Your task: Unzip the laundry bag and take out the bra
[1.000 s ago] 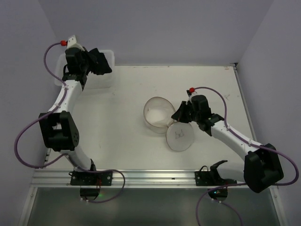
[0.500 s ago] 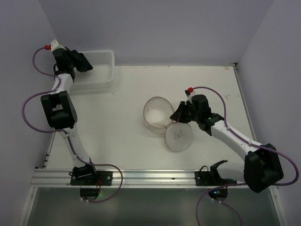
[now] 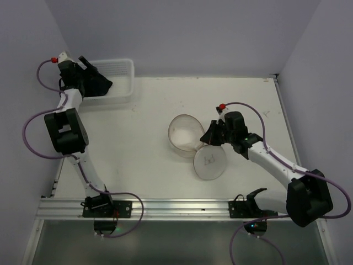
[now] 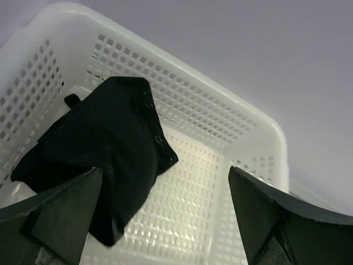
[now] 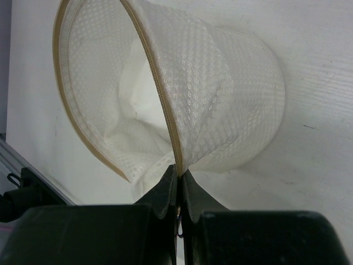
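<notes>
My right pincer point(image 5: 178, 176) nips the bag point(image 5: 220, 99) at its rim — thin hold, could slip; left pincer point(image 4: 162, 212) gapes above the bra point(image 4: 105, 154).

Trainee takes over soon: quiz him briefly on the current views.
1. Fill in: the right gripper pinches the beige ____ of the round white mesh laundry bag.
2. True or false: the left gripper is shut on the black fabric bra.
3. Where does the bra lie? A) inside the bag B) in the white perforated plastic basket C) in the right gripper.
Key: 1 rim; 2 false, it is open; 3 B.
</notes>
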